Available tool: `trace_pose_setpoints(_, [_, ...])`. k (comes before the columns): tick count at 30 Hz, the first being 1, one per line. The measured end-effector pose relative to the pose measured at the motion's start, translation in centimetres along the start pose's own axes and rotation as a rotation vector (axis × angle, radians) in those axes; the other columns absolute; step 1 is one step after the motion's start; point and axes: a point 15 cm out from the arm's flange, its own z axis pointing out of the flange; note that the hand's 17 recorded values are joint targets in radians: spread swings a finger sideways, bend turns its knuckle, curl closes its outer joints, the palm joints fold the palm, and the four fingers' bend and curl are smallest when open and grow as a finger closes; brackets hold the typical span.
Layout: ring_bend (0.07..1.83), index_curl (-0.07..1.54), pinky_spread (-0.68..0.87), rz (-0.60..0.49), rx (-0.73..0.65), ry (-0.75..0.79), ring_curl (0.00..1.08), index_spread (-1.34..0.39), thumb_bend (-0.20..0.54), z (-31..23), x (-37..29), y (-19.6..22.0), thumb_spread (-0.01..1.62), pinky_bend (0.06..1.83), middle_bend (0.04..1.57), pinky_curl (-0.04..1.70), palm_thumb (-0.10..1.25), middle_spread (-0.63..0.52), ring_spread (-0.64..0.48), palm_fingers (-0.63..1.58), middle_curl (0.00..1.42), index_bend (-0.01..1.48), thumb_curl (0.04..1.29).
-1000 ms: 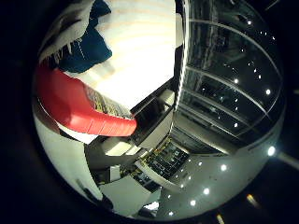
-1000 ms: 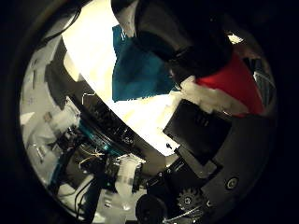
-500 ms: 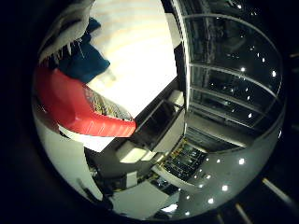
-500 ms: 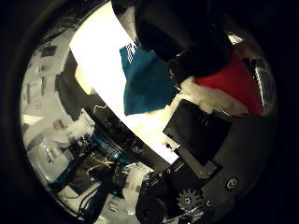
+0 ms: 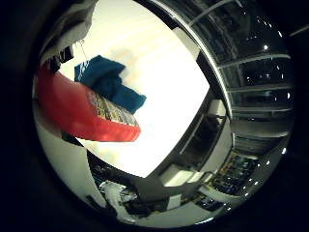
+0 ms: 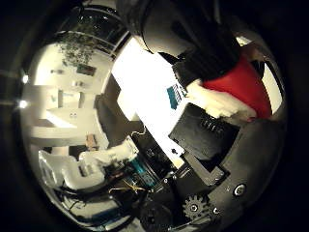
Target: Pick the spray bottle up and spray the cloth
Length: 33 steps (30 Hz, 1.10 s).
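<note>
My hand [image 6: 217,145] clamped round red bottle [image 5: 82,111], lifted clear. View swung; blue cloth [image 5: 108,84] on white table [image 5: 164,96] beyond bottle. Aiming next, I reckon.

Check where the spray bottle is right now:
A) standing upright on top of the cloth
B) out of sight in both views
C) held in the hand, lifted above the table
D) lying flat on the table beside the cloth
C: the red spray bottle sits close against the palm with the hand curled round it, while the blue cloth lies apart on the white table below.
</note>
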Motion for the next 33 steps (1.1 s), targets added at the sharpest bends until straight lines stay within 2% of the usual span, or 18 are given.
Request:
trace_pose_setpoints(10, [1.42,0.72,-0.07,0.009,0.158,-0.173,0.74,-0.18,-0.014,-2.3,-2.3,-2.8,0.81,1.00,1.42,1.60,1.06,-0.10,-0.19,1.15,0.65,1.24,0.89])
trace_pose_setpoints(23, [1.42,0.72,-0.07,0.025,0.377,-0.522,0.74,-0.17,-0.015,-4.8,-6.6,-6.8,0.81,1.00,1.42,1.60,1.06,-0.10,-0.19,1.15,0.65,1.24,0.90])
trace_pose_setpoints(33, [1.42,0.72,-0.06,0.044,0.493,-0.695,0.74,-0.18,-0.015,-1.4,-8.2,-9.9,0.80,1.00,1.42,1.58,1.06,-0.10,-0.19,1.15,0.65,1.23,0.90])
